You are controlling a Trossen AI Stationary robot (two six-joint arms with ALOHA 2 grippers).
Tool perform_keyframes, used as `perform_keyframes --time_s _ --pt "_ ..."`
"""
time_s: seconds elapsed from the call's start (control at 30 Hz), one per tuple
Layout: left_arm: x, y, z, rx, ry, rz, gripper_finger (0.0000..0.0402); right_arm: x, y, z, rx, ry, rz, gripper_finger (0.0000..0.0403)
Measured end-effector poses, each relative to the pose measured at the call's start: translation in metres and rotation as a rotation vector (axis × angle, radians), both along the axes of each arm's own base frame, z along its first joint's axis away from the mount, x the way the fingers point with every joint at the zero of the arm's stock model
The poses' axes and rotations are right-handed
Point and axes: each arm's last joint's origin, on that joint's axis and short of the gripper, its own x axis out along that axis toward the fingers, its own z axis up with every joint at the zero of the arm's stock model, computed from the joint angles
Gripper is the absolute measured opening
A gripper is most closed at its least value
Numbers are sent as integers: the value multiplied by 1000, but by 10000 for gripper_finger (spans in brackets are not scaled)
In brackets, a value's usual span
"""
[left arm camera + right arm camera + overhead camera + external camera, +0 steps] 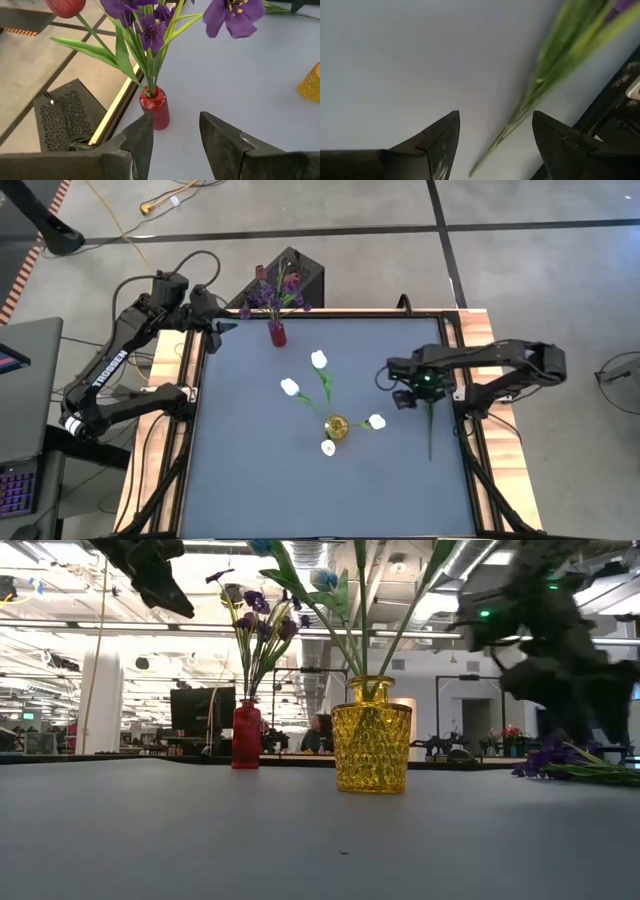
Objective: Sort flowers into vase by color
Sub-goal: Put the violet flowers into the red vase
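A small red vase [277,334] near the table's far left holds purple flowers [275,295] and two dark red tulips [65,6] by their stems. The yellow glass vase [337,427] at mid-table holds several white tulips [319,359] that lean outward. One purple sprig [560,758] lies flat near the table's right edge, its stem [431,430] pointing toward the near side. My right gripper [408,394] hovers open over this sprig, and the stem [535,95] shows beyond its fingers [495,117]. My left gripper [222,326] is open beside the red vase [155,105], toward the left edge.
Black rails [452,345] frame the grey table top. A dark box [300,275] stands just beyond the far edge behind the red vase. Bare table lies between the two vases and along the near side [300,500].
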Motion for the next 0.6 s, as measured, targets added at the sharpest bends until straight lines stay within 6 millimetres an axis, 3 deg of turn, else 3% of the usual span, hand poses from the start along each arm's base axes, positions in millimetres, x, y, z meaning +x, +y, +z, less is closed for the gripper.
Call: perform_keyframes --time_s 0.23,0.6 --pt "1 1 2 -15 -42 18 149 -36 3 -18 -81 -109 -147 276" --pt "2 0 3 -128 -116 57 149 -36 -4 -33 -137 -57 -193 276"
